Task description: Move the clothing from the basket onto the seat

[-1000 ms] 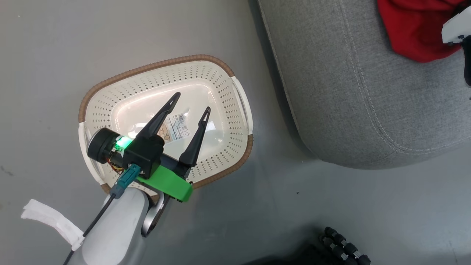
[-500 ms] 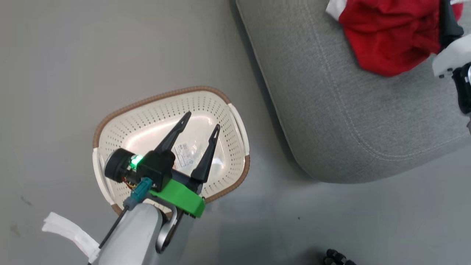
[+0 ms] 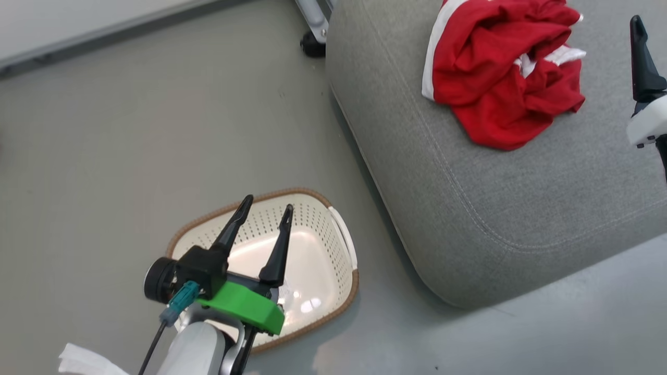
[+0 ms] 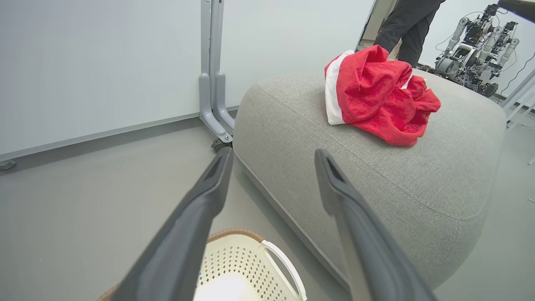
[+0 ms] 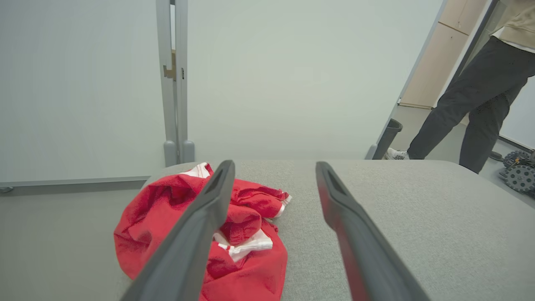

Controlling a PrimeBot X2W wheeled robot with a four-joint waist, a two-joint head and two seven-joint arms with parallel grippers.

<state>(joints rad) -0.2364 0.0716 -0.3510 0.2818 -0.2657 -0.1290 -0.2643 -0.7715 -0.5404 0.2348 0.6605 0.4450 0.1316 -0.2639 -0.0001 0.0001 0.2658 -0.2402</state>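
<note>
Left of the seat (image 3: 469,219), my left end effector (image 3: 268,203) hangs spread above the basket (image 3: 318,224), which looks empty. On the seat lies the clothing (image 3: 495,88), bunched; at the seat's right, my right end effector (image 5: 274,165) is spread too, with nothing left to carry.

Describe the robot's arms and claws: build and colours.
The left claw has two long tapered black fingers, a black body, bright green bracket, teal connector with dark cable, pale grey forearm. The right claw shows matching dark fingers, white housing.
</note>
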